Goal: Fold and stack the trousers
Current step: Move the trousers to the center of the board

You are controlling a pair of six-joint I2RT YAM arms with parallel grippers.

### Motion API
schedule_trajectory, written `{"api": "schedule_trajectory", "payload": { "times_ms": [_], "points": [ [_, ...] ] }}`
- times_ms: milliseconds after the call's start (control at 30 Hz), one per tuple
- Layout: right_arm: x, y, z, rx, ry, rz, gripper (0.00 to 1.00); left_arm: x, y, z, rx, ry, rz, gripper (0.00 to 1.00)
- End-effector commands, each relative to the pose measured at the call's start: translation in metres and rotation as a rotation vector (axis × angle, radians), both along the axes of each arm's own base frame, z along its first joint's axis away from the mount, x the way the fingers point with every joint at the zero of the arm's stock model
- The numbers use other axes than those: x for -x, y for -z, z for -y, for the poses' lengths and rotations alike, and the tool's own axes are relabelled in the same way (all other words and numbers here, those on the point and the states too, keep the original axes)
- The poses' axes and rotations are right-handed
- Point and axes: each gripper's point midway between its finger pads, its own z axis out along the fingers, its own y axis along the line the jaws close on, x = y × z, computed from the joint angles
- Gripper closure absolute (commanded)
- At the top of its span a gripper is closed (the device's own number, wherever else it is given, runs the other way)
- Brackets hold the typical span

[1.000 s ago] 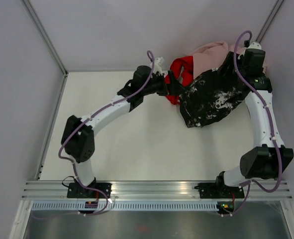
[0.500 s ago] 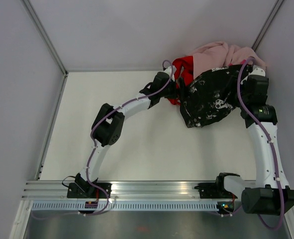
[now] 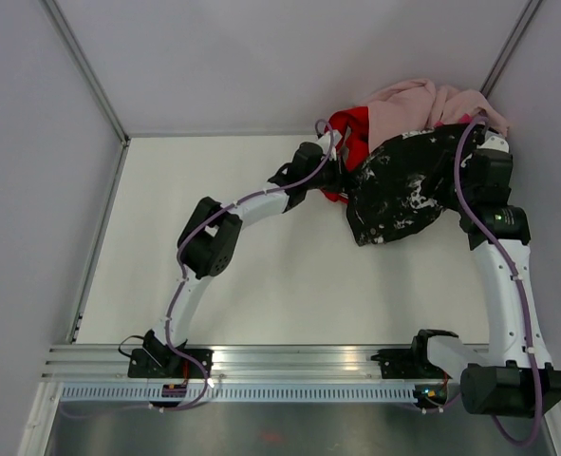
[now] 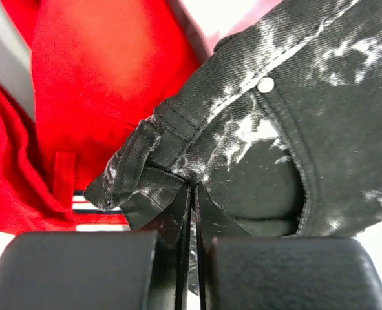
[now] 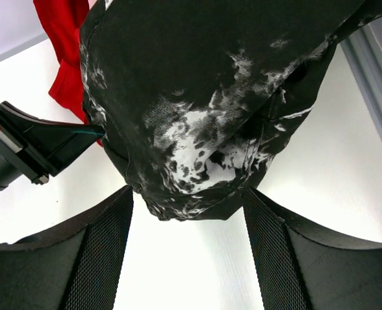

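Status check, task at its opening stage. The trousers point(image 3: 399, 190) lie in a crumpled heap at the far right of the table point(image 3: 261, 275), partly draped over the red garment point(image 3: 348, 133) and the pink clothes point(image 3: 422, 100) piled in the far right corner. No legs are laid out and no fold line is visible. Nothing is folded, nothing is stacked.

The left gripper point(image 4: 192, 194) sits at the heap's left edge. Its fingers are pressed together with only a hairline between them, and a fold of the black hem or waistband, near a metal rivet point(image 4: 265, 84), runs down into that line. I read this as a pinch on the trousers.

The right gripper point(image 5: 189, 223) is over the right side of the heap with its fingers spread wide. The fabric bulges in front of the gap, and neither pad point(image 5: 106, 252) visibly touches it.

Judgement: only the first grasp is made. Left to do are pulling the trousers free of the other garments, spreading them flat on the bare table, folding, and placing them on a stack.
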Motion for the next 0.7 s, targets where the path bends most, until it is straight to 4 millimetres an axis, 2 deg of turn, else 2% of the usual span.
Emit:
{"api": "schedule_trajectory", "payload": {
  "times_ms": [0, 100, 133, 233, 267, 333, 367, 400, 467, 533, 567, 600, 633, 667],
  "points": [
    [0.011, -0.013, 0.005, 0.003, 0.048, 0.036, 0.26, 0.006, -0.1, 0.004, 0.127, 0.051, 0.197, 0.98],
    [0.015, -0.02, 0.011, 0.007, 0.09, 0.059, 0.26, 0.011, -0.146, -0.001, 0.15, 0.058, 0.27, 0.98],
    [0.018, -0.021, 0.012, 0.004, 0.106, 0.057, 0.25, 0.016, -0.175, -0.007, 0.171, 0.054, 0.312, 0.98],
    [0.026, -0.023, 0.025, 0.028, 0.184, 0.039, 0.25, 0.025, -0.234, -0.023, 0.192, 0.023, 0.424, 0.98],
    [0.027, -0.025, 0.031, 0.037, 0.219, 0.038, 0.24, 0.037, -0.275, -0.037, 0.224, 0.003, 0.49, 0.98],
    [0.031, -0.025, 0.034, 0.041, 0.244, 0.023, 0.22, 0.039, -0.311, -0.059, 0.215, -0.085, 0.557, 0.98],
    [0.032, -0.029, 0.036, 0.038, 0.262, 0.031, 0.21, 0.049, -0.347, -0.076, 0.216, -0.124, 0.6, 0.98],
    [0.033, -0.03, 0.037, 0.035, 0.271, 0.033, 0.2, 0.049, -0.367, -0.09, 0.213, -0.182, 0.627, 0.98],
    [0.036, -0.039, 0.037, 0.023, 0.285, 0.06, 0.18, 0.072, -0.431, -0.119, 0.268, -0.235, 0.723, 0.98],
    [0.037, -0.046, 0.038, 0.019, 0.293, 0.082, 0.18, 0.083, -0.46, -0.141, 0.28, -0.299, 0.743, 0.98],
    [0.039, -0.054, 0.041, 0.023, 0.308, 0.101, 0.17, 0.097, -0.492, -0.157, 0.325, -0.323, 0.79, 0.98],
    [0.038, -0.057, 0.041, 0.023, 0.313, 0.106, 0.17, 0.107, -0.515, -0.174, 0.354, -0.368, 0.823, 0.98],
    [0.038, -0.065, 0.042, 0.025, 0.319, 0.128, 0.17, 0.115, -0.529, -0.183, 0.366, -0.384, 0.839, 0.98],
    [0.038, -0.069, 0.043, 0.025, 0.321, 0.137, 0.17, 0.137, -0.566, -0.203, 0.428, -0.405, 0.909, 0.98]
  ]
}}
